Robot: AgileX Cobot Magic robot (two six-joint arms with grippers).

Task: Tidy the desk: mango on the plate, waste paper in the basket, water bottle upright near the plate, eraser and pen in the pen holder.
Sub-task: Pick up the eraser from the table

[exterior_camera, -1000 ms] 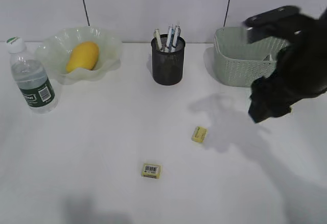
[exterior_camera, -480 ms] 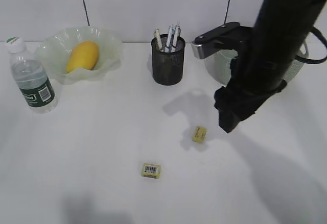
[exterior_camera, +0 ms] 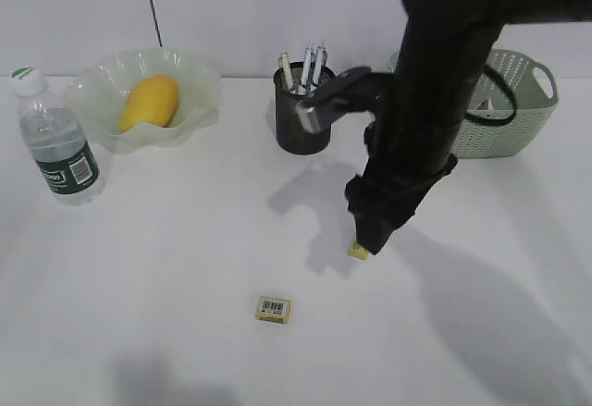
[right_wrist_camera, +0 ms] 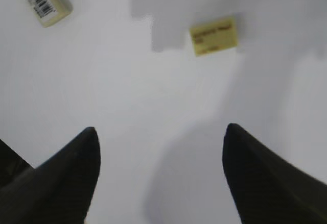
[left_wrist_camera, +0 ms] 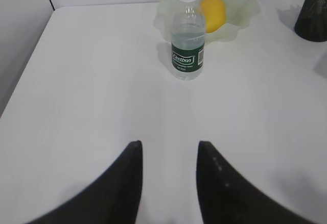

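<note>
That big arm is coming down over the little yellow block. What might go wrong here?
The right fingers stand wide apart with the eraser lying ahead of them rather than between, so they may close on nothing or push it away. The arm also passes close to the pen holder and might knock it.

on the white surface [exterior_camera: 166, 267] we see a water bottle [exterior_camera: 57, 138], plate [exterior_camera: 199, 82], pen holder [exterior_camera: 294, 124], basket [exterior_camera: 518, 115] and two erasers [exterior_camera: 274, 309].
</note>
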